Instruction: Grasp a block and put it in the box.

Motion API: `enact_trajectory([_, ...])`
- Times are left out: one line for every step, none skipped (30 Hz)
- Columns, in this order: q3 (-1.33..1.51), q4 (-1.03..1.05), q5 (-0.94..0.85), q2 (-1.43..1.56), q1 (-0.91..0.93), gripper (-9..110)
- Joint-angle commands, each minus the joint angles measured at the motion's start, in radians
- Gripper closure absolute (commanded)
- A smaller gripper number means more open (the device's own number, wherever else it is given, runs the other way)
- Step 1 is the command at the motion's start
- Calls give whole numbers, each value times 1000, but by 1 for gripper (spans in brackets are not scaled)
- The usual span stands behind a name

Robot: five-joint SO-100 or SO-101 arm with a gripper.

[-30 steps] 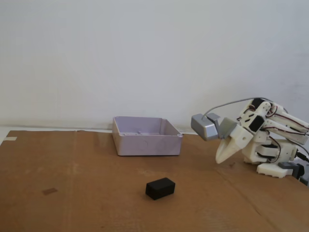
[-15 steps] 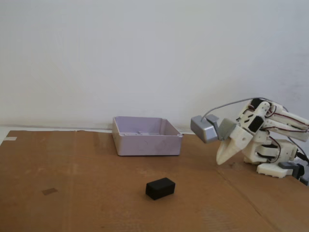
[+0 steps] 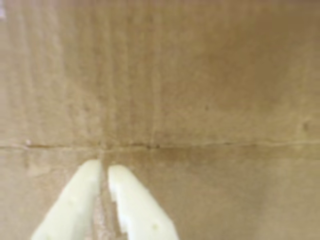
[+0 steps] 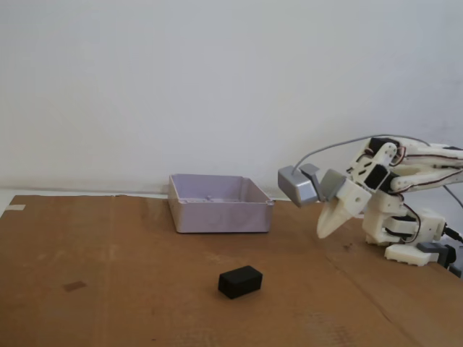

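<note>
A small black block [image 4: 240,281] lies on the brown cardboard sheet in the fixed view, in front of a shallow pale grey box [image 4: 219,204]. The box looks empty. My white gripper [image 4: 325,228] hangs at the right, well away from the block and to the right of the box, pointing down just above the cardboard. Its fingers are closed together with nothing between them. In the wrist view the gripper [image 3: 105,172] shows two pale fingertips nearly touching over bare cardboard; neither block nor box shows there.
The arm's white base [image 4: 405,231] stands at the right edge of the cardboard [image 4: 108,289]. A crease [image 3: 210,145] runs across the cardboard in the wrist view. A white wall rises behind the table.
</note>
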Motion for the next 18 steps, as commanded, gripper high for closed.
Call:
enact_trajectory([-161, -40, -6, -40, -6, 102])
enact_trajectory([-173, -41, -6, -51, -6, 102])
enact_trajectory([-189, -41, -5, -60, -6, 102])
enact_trajectory([-202, -41, -5, -67, -6, 102])
enact_trajectory([-215, -49, -5, -77, -6, 102])
enact_trajectory([-222, -71, -5, -84, -8, 102])
enact_trajectory([-229, -101, -5, -94, -14, 102])
enact_trajectory([-232, -141, -5, -103, -23, 102])
enact_trajectory([-232, -179, -5, -114, -31, 102])
enact_trajectory([-232, -215, -2, -126, -35, 102])
enact_trajectory([-232, -245, 2, -141, -44, 102])
enact_trajectory([-232, -273, 3, -155, -55, 102])
enact_trajectory([-233, -301, 5, -170, -64, 102])
enact_trajectory([-233, -328, 5, -186, -74, 102])
enact_trajectory([-235, -356, 5, -201, -84, 102])
enact_trajectory([-242, -377, 5, -216, -94, 102])
enact_trajectory([-256, -391, 5, -232, -103, 102])
enact_trajectory([-272, -403, 5, -250, -110, 102])
